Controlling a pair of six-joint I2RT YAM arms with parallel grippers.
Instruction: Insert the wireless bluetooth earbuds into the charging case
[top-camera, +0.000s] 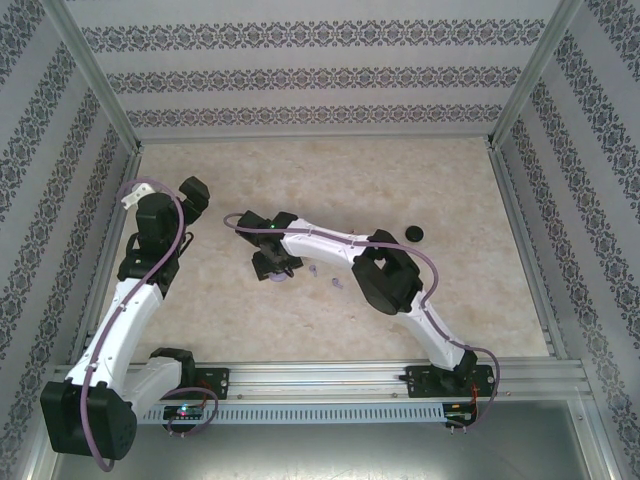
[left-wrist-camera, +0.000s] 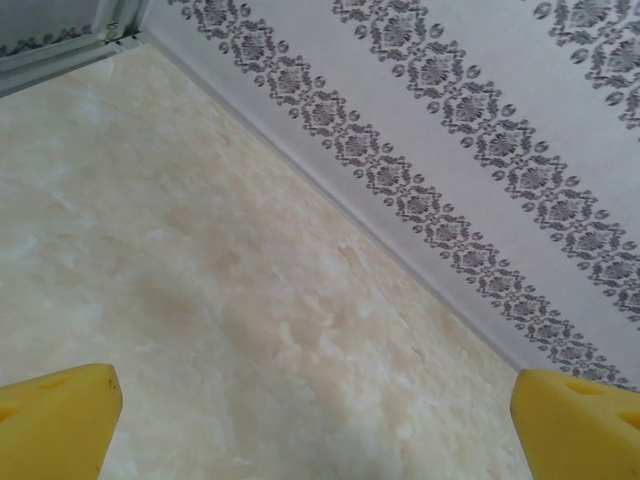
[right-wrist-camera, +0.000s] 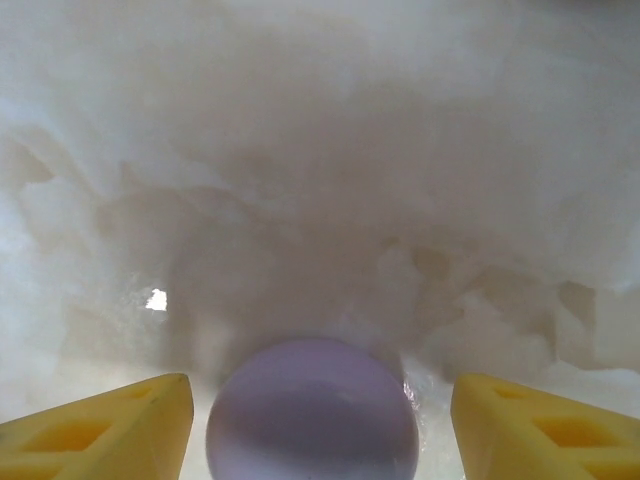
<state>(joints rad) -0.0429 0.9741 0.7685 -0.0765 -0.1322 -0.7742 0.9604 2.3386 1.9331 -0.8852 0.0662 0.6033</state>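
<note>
Sets right claw (right-wrist-camera: 320, 435) low over table (top-camera: 450, 190), jaws spread wide. Brackets purple charging case (right-wrist-camera: 312, 410) between pads (right-wrist-camera: 100, 430); no contact visible, grips nothing. Leaves two purple earbuds (top-camera: 313, 270) loose just beside that claw, on its arm side. Holds left claw (left-wrist-camera: 320, 430) even wider, nothing between. Has black case (top-camera: 413, 233) well apart from both claws.

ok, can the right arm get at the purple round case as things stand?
Looks like yes: the purple round case sits between the right arm's open fingers, one on each side, with nothing in between.
</note>
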